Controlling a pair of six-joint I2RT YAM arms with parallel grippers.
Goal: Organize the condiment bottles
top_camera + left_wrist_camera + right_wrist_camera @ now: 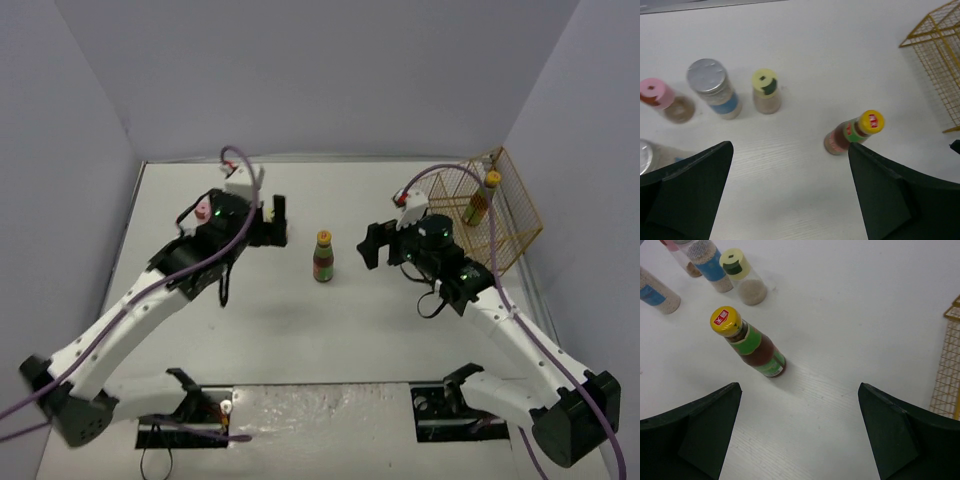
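Two spread-open, empty: left gripper point(280, 222), right gripper point(370, 246), each clear of the dark bottle point(323, 257) between.

Yellow-capped dark bottle point(762, 354) (green label point(749, 342)); yellow wire basket point(923, 30).

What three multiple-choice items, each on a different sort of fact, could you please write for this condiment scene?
1. The mid-table dark bottle stands alone; where is the other dark bottle? A in the wire basket; B in the left end effector; C by the arm bases.
2. What colour is the mid-table dark bottle's cap? A pink; B yellow; C silver.
3. How are the end effectors? A left shut on a jar; B right shut on a bottle; C both open, empty.
Key: 1 A, it shows through the mesh; 2 B, both wrist views show yellow; 3 C, the left end effector and right end effector are spread wide, holding nothing.
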